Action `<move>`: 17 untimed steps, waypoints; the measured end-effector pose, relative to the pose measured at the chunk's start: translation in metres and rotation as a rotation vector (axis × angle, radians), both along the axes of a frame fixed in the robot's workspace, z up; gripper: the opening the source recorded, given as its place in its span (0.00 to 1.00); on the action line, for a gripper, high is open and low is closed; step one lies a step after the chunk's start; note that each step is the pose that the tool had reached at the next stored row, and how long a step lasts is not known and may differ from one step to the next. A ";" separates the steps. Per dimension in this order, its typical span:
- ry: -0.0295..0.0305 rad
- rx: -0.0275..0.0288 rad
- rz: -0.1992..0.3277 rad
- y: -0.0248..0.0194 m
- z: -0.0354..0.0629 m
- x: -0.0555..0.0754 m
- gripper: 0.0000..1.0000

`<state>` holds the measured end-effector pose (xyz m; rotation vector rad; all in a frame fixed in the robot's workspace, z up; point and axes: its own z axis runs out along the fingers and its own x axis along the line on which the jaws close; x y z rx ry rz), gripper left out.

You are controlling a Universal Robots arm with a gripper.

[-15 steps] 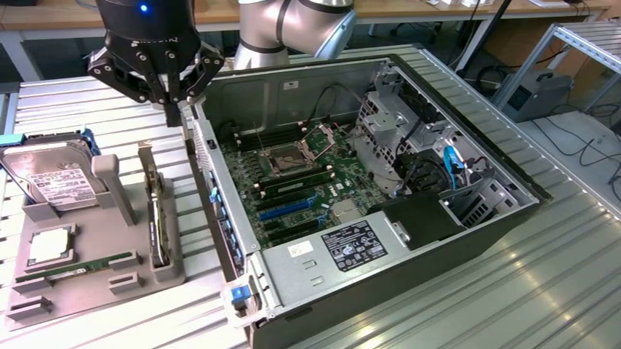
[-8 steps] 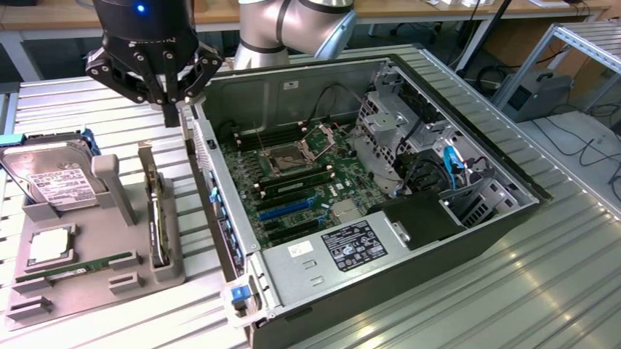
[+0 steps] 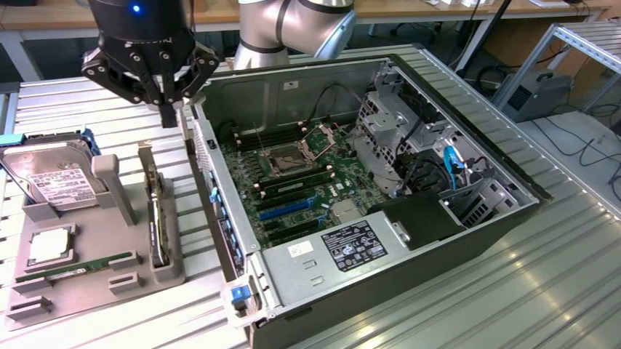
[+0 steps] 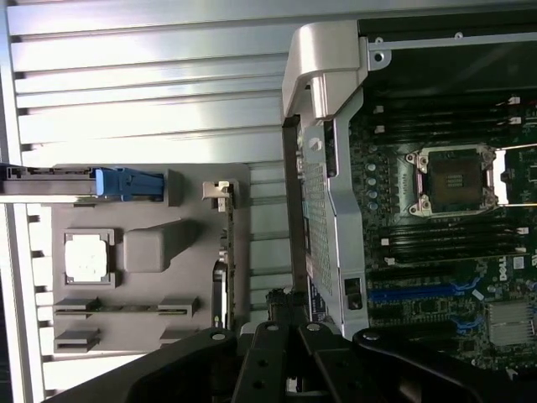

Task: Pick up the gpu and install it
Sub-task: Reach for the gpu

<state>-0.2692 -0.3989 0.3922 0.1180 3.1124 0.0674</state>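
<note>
The pincer (image 3: 171, 116) hangs with its fingers pressed together, gripping nothing, above the gap between the grey holder (image 3: 97, 294) and the open computer case (image 3: 408, 291). The gpu (image 3: 153, 211) stands on edge in the holder, thin and dark, with a silvery bracket at one end. From the exterior view's left: one hard drive (image 3: 49, 182), one processor (image 3: 51, 246), one green memory stick (image 3: 83, 265), one gpu, one case.

Hard drive (image 3: 54, 182), processor (image 3: 49, 247), memory stick (image 3: 83, 266)
</note>
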 end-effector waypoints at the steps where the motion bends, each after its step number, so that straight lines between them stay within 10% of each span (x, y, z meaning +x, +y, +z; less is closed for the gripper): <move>1: 0.0000 0.0001 0.000 0.0000 0.0000 0.000 0.11; 17: 0.0000 0.0000 0.000 0.0000 -0.0002 -0.007 0.11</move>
